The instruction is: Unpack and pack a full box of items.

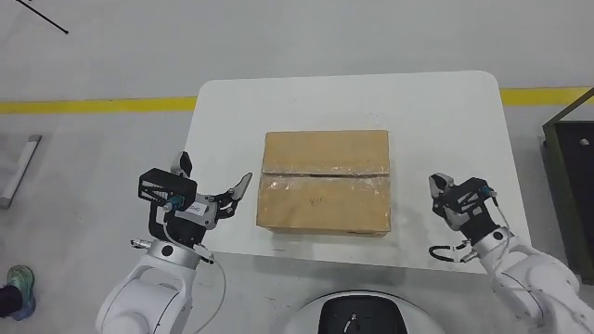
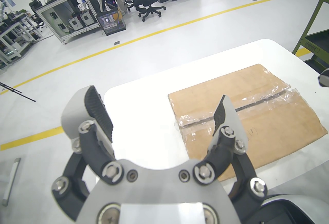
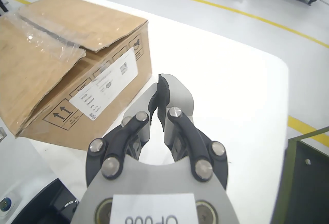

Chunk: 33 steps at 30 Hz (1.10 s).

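Facing the right pincer [image 3: 158, 96], a white label [image 3: 106, 86] sits on the box [image 3: 33, 63]

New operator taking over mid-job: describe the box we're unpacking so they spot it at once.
Start at the white round-cornered table. At its middle, between the left hand and the right hand, sits a brown cardboard box. Crinkled clear tape along its top seam and a white label on the side facing the right hand mark it out.

A brown cardboard box [image 1: 325, 181] sits mid-table, flaps closed (clear tape torn along the seam).
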Each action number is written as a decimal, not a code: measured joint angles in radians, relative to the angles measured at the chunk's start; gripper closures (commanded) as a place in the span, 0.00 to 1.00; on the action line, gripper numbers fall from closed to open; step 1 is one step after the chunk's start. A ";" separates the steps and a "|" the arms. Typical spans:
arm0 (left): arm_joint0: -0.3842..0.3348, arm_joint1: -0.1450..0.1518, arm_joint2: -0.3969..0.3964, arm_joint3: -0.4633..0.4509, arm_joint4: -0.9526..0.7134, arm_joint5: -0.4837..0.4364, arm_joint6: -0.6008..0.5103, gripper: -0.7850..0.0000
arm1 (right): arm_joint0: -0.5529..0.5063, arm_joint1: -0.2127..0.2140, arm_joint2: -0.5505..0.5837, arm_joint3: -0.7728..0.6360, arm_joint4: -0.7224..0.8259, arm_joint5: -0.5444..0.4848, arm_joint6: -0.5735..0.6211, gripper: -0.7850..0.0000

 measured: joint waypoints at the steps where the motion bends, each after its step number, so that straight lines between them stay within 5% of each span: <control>1: 0.000 0.000 0.000 0.000 0.000 0.000 0.000 0.00 | 0.019 -0.002 -0.024 0.019 -0.009 -0.003 0.003 1.00; 17: 0.000 0.000 0.000 0.000 0.000 0.000 0.000 0.00 | 0.200 -0.035 -0.260 0.171 -0.096 -0.005 0.011 1.00; 25: -0.028 0.003 0.031 0.000 0.022 -0.053 0.033 0.00 | 0.060 -0.016 -0.079 0.034 -0.060 0.070 -0.054 1.00; 33: -0.195 0.005 0.282 0.022 0.152 -0.228 0.001 0.00 | -0.105 0.001 0.133 -0.068 -0.035 0.071 -0.096 1.00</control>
